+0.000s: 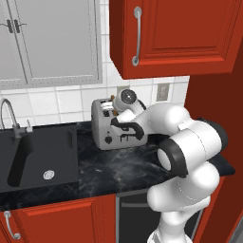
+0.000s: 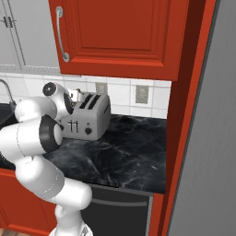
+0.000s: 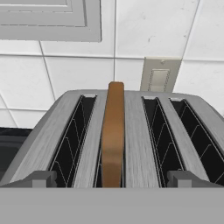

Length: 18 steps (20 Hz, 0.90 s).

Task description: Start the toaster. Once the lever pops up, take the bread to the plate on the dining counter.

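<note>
The silver-grey toaster (image 1: 110, 129) stands on the black worktop against the tiled wall, also seen from the right (image 2: 92, 120). In the hand view its four slots (image 3: 144, 131) run away from me. The brown bread (image 3: 114, 127) stands upright in the second slot from the left, its top edge above the toaster; its tip also shows from the side (image 2: 77, 93). My gripper (image 3: 112, 179) hovers just over the toaster top, open, with one fingertip (image 3: 43, 178) on each side of the bread and not touching it. The plate and the dining counter are out of view.
A black sink (image 1: 42, 156) with a faucet (image 1: 7, 111) lies left of the toaster. Red upper cabinets (image 1: 175, 33) hang close above. A wall outlet (image 3: 159, 78) sits behind the toaster. A tall red panel (image 2: 184, 115) bounds the worktop (image 2: 124, 147) on the right.
</note>
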Motion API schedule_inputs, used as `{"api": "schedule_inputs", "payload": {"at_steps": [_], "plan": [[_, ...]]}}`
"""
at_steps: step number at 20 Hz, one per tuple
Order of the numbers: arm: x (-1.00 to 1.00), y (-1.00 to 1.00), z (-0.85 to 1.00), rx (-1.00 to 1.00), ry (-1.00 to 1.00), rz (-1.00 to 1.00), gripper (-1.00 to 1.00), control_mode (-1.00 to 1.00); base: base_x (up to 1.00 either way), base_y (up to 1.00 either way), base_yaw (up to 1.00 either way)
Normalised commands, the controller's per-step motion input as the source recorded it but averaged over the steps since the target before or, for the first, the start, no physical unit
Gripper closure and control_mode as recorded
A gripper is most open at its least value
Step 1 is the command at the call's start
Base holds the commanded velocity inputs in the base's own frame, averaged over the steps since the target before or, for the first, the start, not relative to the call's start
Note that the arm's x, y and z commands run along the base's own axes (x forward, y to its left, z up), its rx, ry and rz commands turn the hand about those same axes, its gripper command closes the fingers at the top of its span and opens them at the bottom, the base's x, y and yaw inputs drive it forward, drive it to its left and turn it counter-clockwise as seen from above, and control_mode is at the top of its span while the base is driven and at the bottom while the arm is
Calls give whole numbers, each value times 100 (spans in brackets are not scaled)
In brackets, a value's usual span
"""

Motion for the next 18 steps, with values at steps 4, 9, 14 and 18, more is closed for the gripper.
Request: {"api": "schedule_inputs", "payload": {"at_steps": [4,9,14,18], "plan": [[0,0,0,0,0,0,-100,-100,0,0,0],[0,0,0,0,0,0,-100,-100,0,0,0],[0,0,0,0,0,0,-100,-100,0,0,0],[0,0,0,0,0,0,-100,-100,0,0,0]]}}
